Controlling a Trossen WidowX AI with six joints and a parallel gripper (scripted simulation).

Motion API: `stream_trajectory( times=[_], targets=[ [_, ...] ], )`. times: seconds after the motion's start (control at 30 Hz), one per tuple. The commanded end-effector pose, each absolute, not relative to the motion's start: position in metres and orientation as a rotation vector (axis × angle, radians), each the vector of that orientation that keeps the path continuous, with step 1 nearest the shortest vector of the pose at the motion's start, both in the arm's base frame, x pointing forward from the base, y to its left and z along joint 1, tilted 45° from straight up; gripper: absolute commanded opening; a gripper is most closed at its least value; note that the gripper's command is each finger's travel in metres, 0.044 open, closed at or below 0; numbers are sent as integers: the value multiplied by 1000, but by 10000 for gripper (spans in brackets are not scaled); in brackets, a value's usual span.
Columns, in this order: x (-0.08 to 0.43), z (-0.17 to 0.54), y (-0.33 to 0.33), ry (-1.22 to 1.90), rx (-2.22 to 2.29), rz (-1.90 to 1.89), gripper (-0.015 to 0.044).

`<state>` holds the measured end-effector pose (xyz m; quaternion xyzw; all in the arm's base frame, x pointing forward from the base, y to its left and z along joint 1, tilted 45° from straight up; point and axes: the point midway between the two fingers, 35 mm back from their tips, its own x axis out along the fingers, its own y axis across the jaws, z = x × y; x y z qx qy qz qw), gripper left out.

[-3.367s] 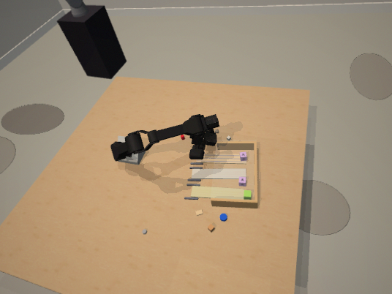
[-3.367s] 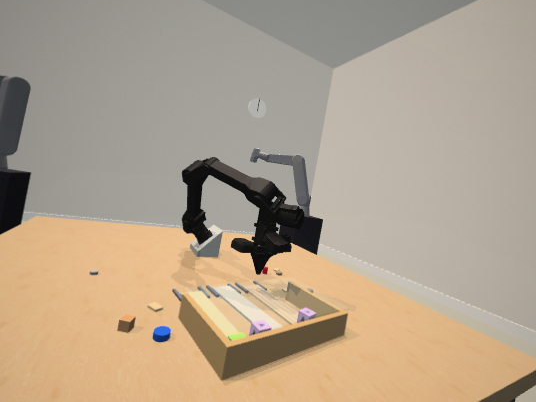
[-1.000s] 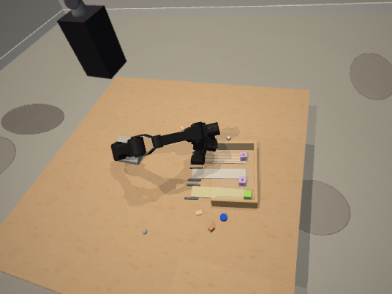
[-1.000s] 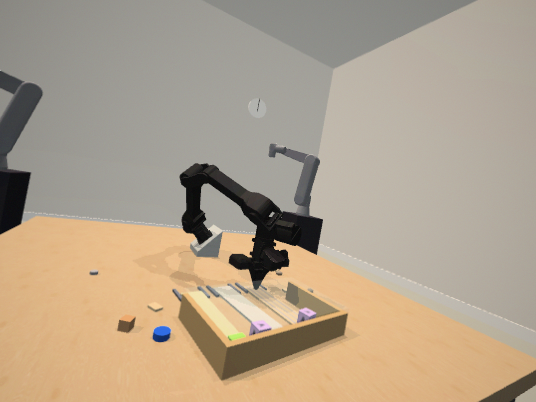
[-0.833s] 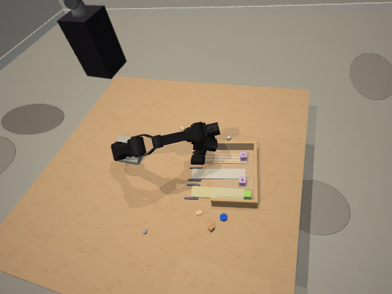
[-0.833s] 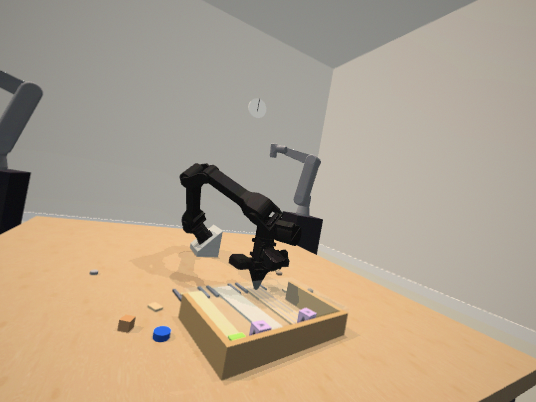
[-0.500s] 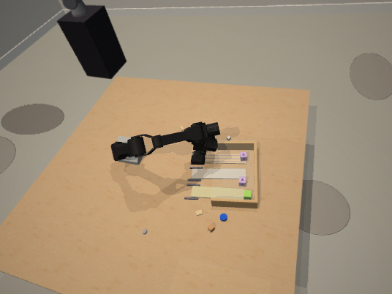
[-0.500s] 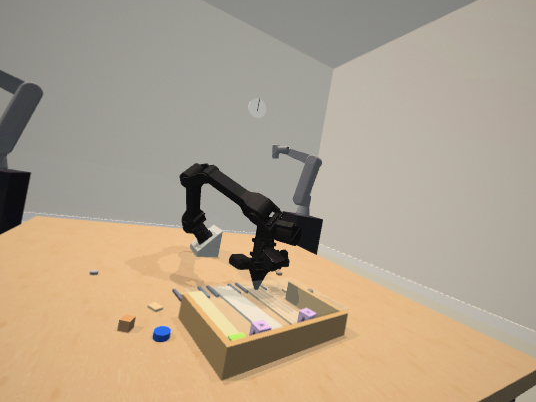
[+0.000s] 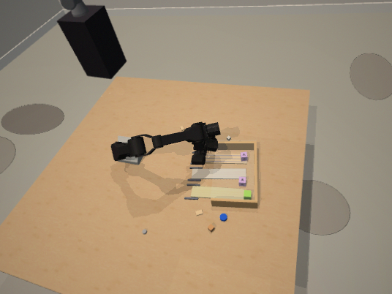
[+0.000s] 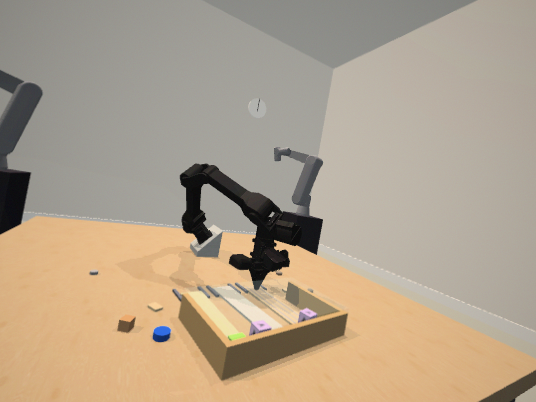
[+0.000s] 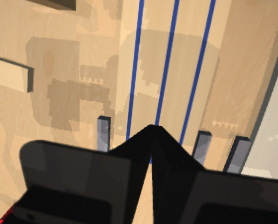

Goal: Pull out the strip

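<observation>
My gripper (image 10: 257,288) (image 11: 154,131) is shut and empty, tips down over the near end of a pale strip with blue lines (image 9: 227,159) (image 11: 150,75). Whether the tips touch it cannot be told. A purple cube marked A (image 9: 243,156) (image 10: 307,315) stands at that strip's far end. A second purple cube marked A (image 9: 242,181) (image 10: 260,327) stands at the front edge of the white strip (image 9: 219,173) (image 10: 245,304); whether it rests on it is unclear. A green cube (image 9: 247,194) (image 10: 236,336) sits on the yellow strip (image 9: 219,192) (image 10: 210,309).
A wooden frame (image 9: 256,173) (image 10: 285,344) walls in the far ends of the strips. Short grey rails (image 11: 103,135) flank the near ends. A blue disc (image 9: 223,217) (image 10: 161,334), an orange-brown block (image 9: 210,227) (image 10: 126,323) and a tan piece (image 9: 199,212) lie outside the frame.
</observation>
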<state>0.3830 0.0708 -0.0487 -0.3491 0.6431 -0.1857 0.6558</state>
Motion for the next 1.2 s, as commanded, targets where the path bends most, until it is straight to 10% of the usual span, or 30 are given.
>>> stream_trajectory(
  times=[0.0, 1.17],
  targets=[
    [384, -52, 67, 1464, -800, -426, 0],
    [346, -51, 57, 1466, -801, -425, 0]
  ],
)
